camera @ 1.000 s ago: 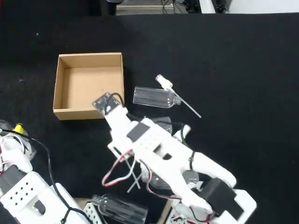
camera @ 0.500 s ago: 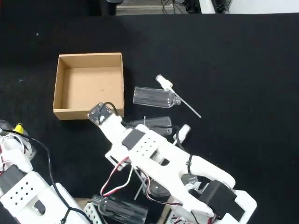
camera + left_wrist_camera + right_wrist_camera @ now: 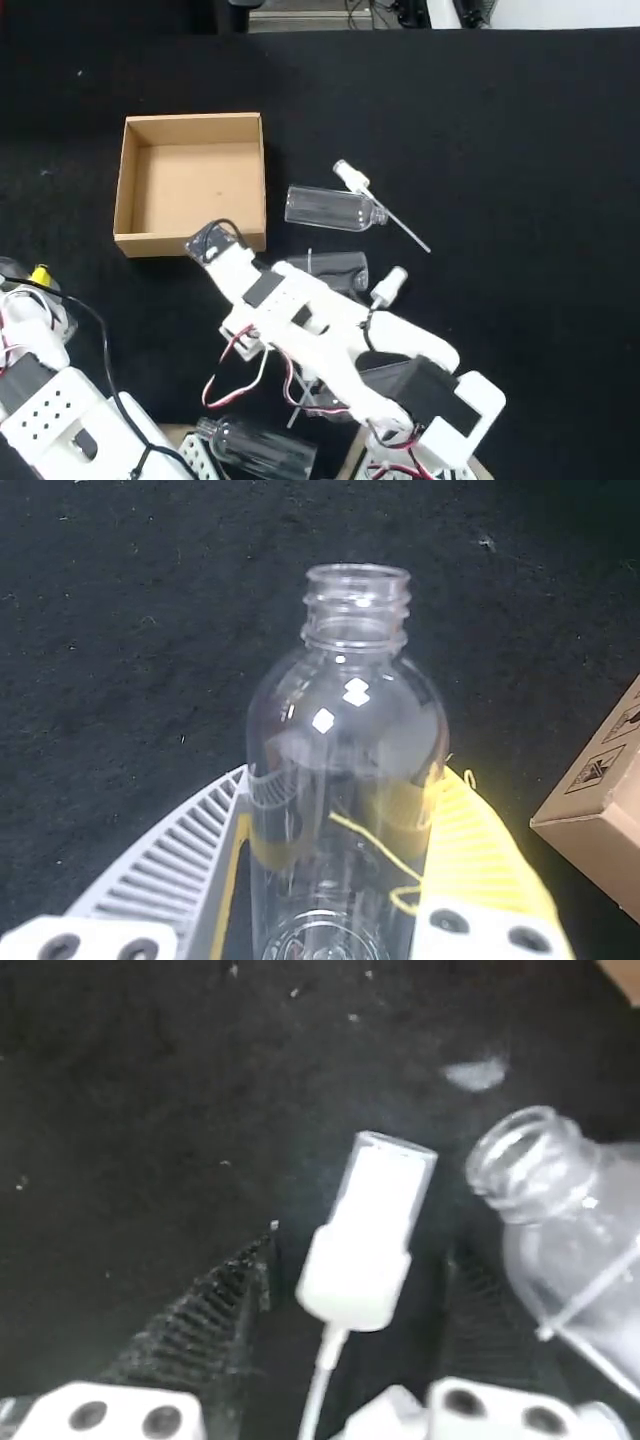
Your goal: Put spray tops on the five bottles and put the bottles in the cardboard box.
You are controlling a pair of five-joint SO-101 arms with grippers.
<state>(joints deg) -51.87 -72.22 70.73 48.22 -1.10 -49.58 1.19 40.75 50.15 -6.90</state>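
Tabletop [image 3: 520,130] black under box [image 3: 170,243]; cables [image 3: 375,12] beyond.

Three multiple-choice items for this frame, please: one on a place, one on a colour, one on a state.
1. In the high view, where is the lying bottle relative to the box?
A inside it; B outside it, at its right side; C on top of it.
2. What colour is the spray top between the right fingers?
A white; B yellow; C black.
3. The held bottle between the left fingers is:
A capped; B open-necked; C crushed.

Answers: 1 B, it lies past the box's right wall. 2 A, its head and collar are white. 3 B, its threaded neck is bare.
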